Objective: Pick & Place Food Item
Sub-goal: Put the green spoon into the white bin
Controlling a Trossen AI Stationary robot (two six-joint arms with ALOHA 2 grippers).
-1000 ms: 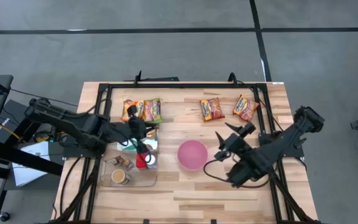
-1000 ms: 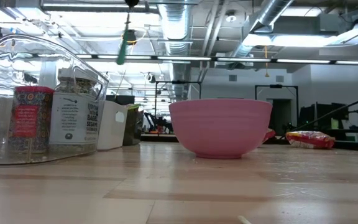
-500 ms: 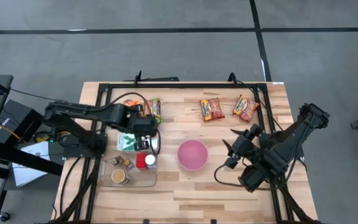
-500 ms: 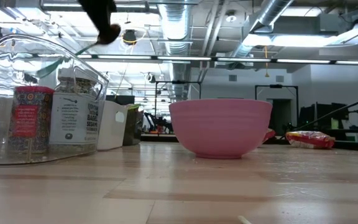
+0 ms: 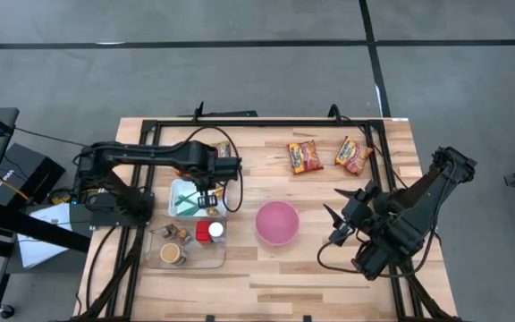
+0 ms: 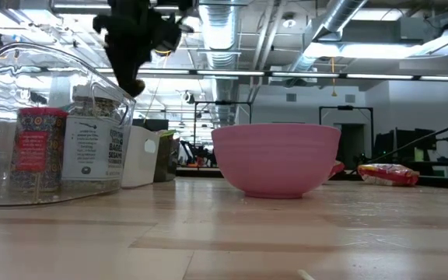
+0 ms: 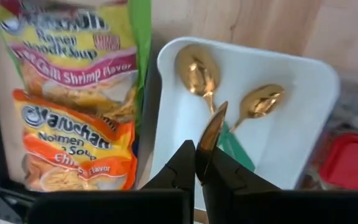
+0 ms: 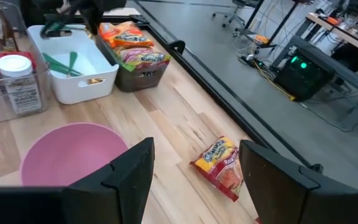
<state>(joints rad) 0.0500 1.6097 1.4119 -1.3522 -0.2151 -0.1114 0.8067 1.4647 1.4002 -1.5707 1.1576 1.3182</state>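
Note:
Two ramen packets point(image 5: 305, 156) point(image 5: 353, 154) lie flat at the far right of the table. Two more, an orange one point(image 7: 73, 149) and a green one point(image 7: 73, 56), lie beside a white tray point(image 7: 303, 81) that holds two gold spoons point(image 7: 194, 68) with green handles. My left gripper point(image 5: 206, 192) point(image 7: 197, 158) hangs over that tray, pointing down, shut on another gold spoon point(image 7: 212, 132). My right gripper point(image 5: 341, 221) point(image 8: 194, 186) is open, tilted slightly down and holding nothing, to the right of the pink bowl point(image 5: 277, 222). My left gripper pinches the gold bowl end of the spoon point(image 7: 211, 140) between its two fingertips, coming from above. The bowl sits edge-on and sticks out past the tips. The spoon is lifted clear above the white tray. In the right wrist view a green handle point(image 8: 58, 28) juts sideways from the gripper.
A clear bin point(image 5: 186, 243) with spice jars, one with a red lid point(image 5: 203, 232), stands next to the white tray on its near side. A black frame rail point(image 5: 266, 121) runs along the table's far edge. Bare wood lies near the bowl.
My left gripper has swung from above the clear bin toward the far edge, over the white tray. It has sunk and tipped from slanting to pointing almost straight down, staying shut on the spoon. My right gripper has drifted a little toward the table's right and near edges.

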